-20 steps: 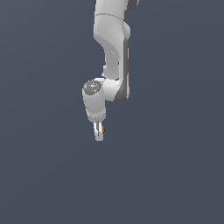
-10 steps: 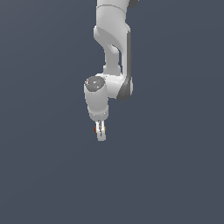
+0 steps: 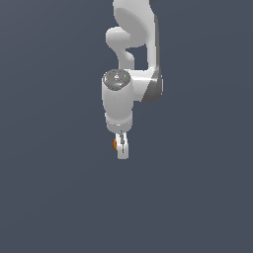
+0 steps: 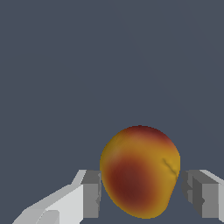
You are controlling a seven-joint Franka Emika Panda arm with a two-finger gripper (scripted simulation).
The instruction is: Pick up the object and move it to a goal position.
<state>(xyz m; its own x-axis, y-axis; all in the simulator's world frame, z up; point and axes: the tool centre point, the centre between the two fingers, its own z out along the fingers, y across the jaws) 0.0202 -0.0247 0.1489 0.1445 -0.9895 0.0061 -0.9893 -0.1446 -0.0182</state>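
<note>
The yellow-orange fruit with its red patch (image 4: 140,171) sits between my jaws (image 4: 142,192). One pad touches it, the other shows a small gap, so I cannot tell whether I'm clamped. Centred, it should carry squarely to the goal.

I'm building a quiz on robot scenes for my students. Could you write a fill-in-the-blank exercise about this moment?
1. The ball sits ____ the two fingers of the gripper.
2. The ball is yellow-orange with a ____ patch.
3. In the exterior view, the ball peeks out on the gripper's ____ side.
4. The arm is coloured ____.

Missing words: between; red; left; white
</note>
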